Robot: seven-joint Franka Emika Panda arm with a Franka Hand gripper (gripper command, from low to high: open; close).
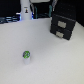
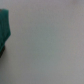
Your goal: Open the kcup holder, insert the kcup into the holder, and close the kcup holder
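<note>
The kcup holder (image 1: 63, 25) is a black boxy unit with two stacked front panels bearing pale marks; it stands on the white table at the exterior view's right, and both panels look shut. The kcup (image 1: 26, 56), a small white cup with a green top, stands upright on the table nearer the front at the exterior view's left. My white gripper (image 1: 26, 12) hangs at the back centre, just left of the holder; its fingers are too small and blurred to read. The wrist view shows only pale table surface and a blurred dark green shape (image 2: 4, 27) at one edge.
The white table (image 1: 45, 55) fills most of the exterior view. Dark clutter lines the back edge behind the gripper and the holder.
</note>
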